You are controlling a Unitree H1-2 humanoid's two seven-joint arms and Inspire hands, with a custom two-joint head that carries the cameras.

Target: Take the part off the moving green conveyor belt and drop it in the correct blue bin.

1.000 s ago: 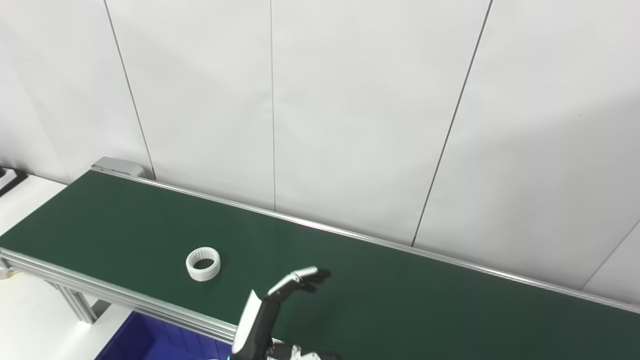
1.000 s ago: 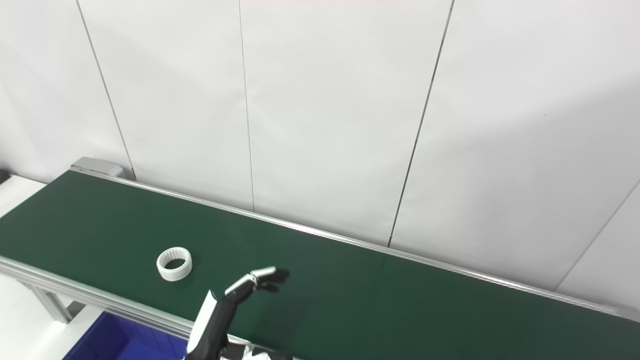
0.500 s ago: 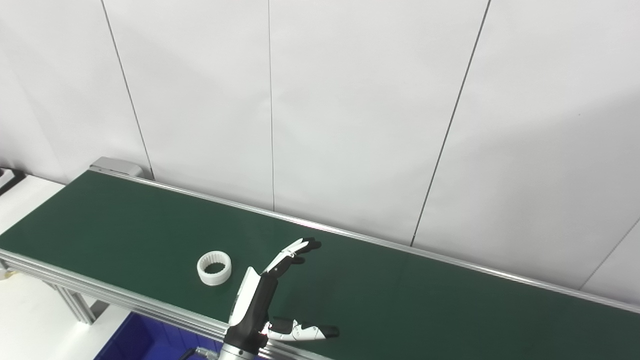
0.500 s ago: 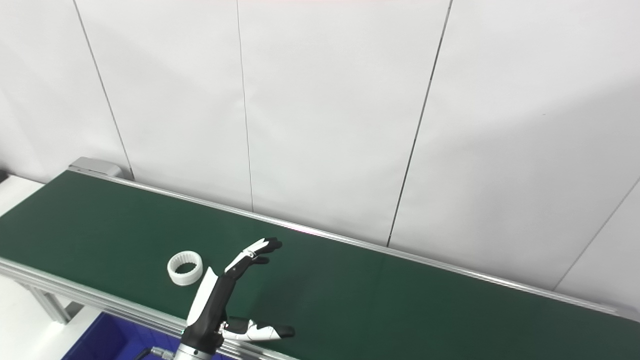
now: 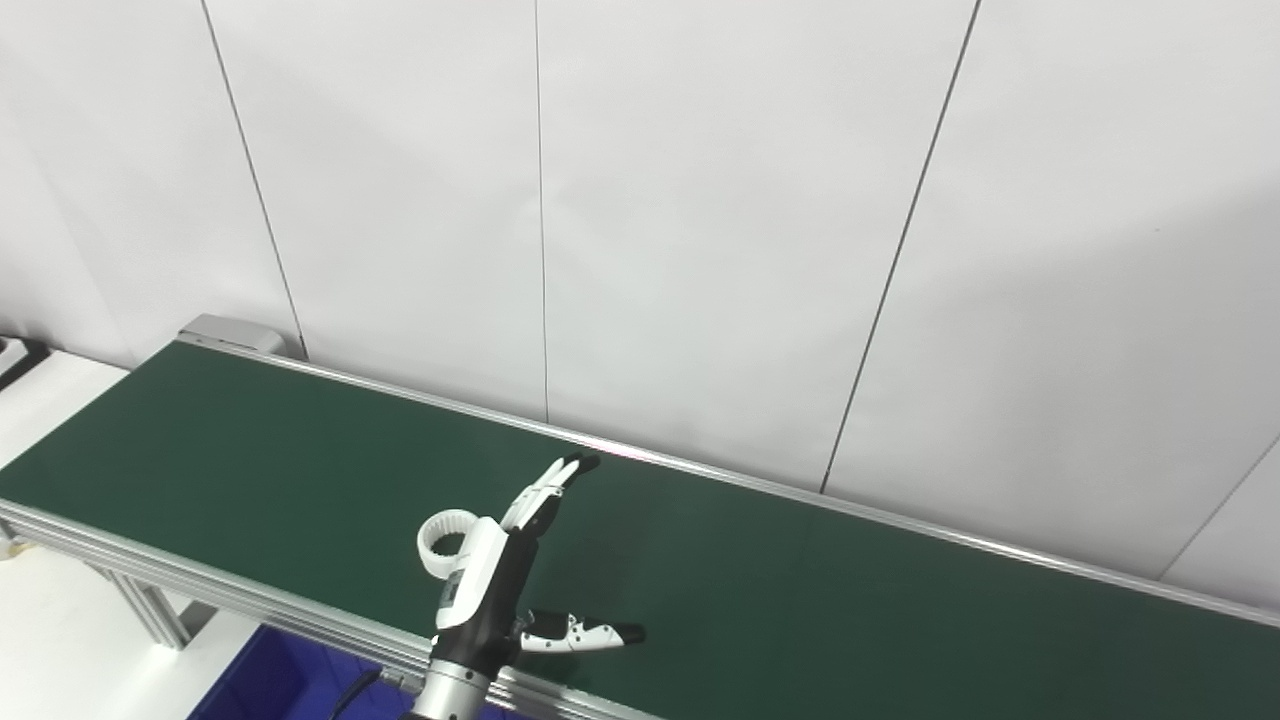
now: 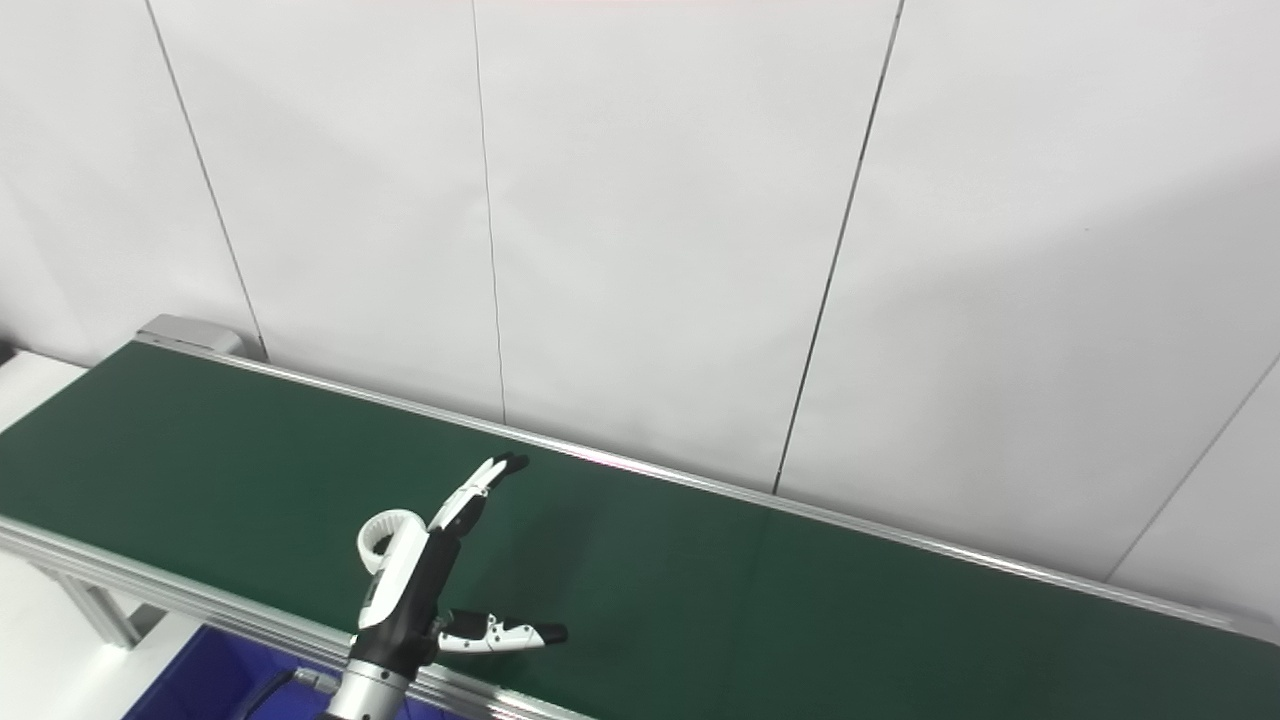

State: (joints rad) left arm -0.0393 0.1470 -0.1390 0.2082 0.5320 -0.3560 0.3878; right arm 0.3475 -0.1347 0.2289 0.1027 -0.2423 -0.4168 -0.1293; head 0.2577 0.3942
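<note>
A white ring with a toothed inner face (image 5: 438, 530) lies on the green conveyor belt (image 5: 820, 600) near its front edge. My left hand (image 5: 492, 585) is open above the belt, fingers stretched toward the far rail and thumb spread to the right. It sits just right of the ring and hides the ring's right part; I cannot tell whether it touches the ring. The ring also shows in the right eye view (image 6: 380, 530), beside the hand (image 6: 412, 585). My right hand is out of view.
A corner of a blue bin (image 5: 265, 680) shows below the belt's front rail at the bottom left. A white wall stands right behind the belt's far rail (image 5: 700, 470). A white tabletop (image 5: 50, 640) lies at the left.
The ring has ridden the belt to the right. My left hand has moved forward and left, from right of the ring to right beside it, with its thumb now spread out.
</note>
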